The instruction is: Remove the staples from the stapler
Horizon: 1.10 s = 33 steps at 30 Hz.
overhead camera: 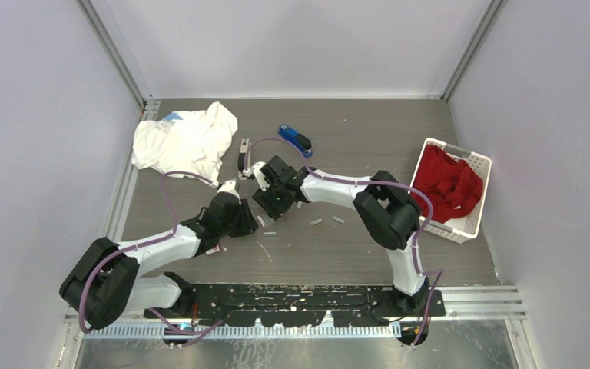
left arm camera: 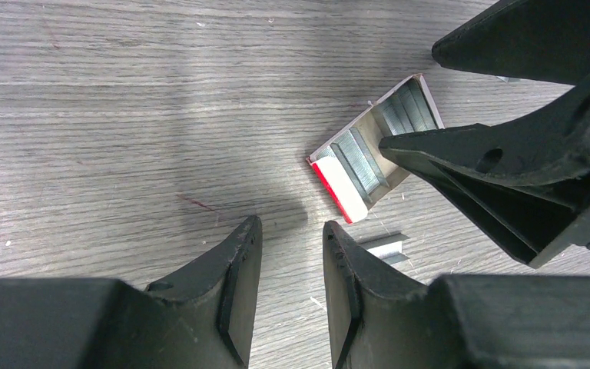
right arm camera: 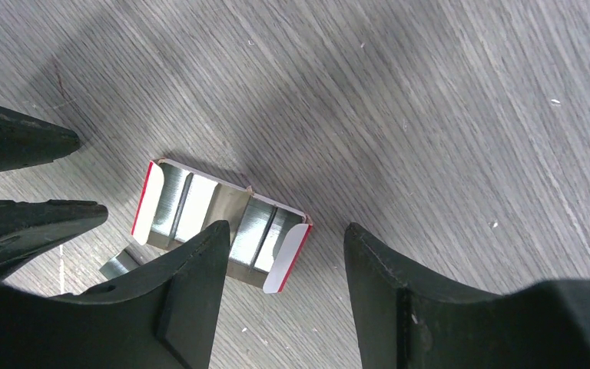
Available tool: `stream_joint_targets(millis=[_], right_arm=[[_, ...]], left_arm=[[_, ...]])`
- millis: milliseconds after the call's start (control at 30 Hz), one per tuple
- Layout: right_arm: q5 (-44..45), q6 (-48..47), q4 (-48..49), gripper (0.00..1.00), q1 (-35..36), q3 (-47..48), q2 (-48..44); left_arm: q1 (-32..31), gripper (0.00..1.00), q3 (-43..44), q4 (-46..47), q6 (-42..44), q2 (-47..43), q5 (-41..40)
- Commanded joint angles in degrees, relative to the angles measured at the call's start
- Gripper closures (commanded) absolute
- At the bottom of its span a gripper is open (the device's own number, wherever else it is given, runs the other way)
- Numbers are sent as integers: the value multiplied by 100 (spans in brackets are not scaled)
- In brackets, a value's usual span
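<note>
Top external: the stapler (overhead camera: 295, 140) sits well behind the box (overhead camera: 260, 221), apart from both arms, while loose staples (overhead camera: 316, 222) lie right of the box. Left wrist: the left gripper (left arm camera: 292, 224) hangs just short of the box, jaws a narrow gap apart, holding nothing; more strips fill the box, and one lies just beside it. Right wrist: the right gripper (right arm camera: 286, 231) hangs over the box's edge, jaws wide, empty. Strips look light, stiff and slick, likely to snap at the joins — pinch one across its long sides, mid-length.
</note>
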Motion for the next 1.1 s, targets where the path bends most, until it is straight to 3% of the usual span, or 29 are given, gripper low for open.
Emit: stream_joint_targets(millis=[0,333,533,633,800,967,1067], right_arm=[[54,-18,-94,39,8,-57,-241],[-139,-16,-50,33,-155,-16,-791],[-820,-53,121,33,-381,-189,-1444],[-1850,-245,124,32,-729,-276,-1814],[-4736,-658,553,29,-1727,-1031,-2628],[-5613,-2008,601,28,-1783,-1664,-3392],[-5977,-3434,22,21,-1835,-1883,-3460]], left_arm=[[16,64,42,-94,70,-105,-9],[20,64,18,-291,86,-401,-97],[20,64,59,-722,162,-897,-268],[15,63,57,-916,341,-1380,-244],[20,56,-226,-505,973,-2474,607],[14,30,-924,744,970,-3265,1243],[20,25,-1073,879,890,-3496,1304]])
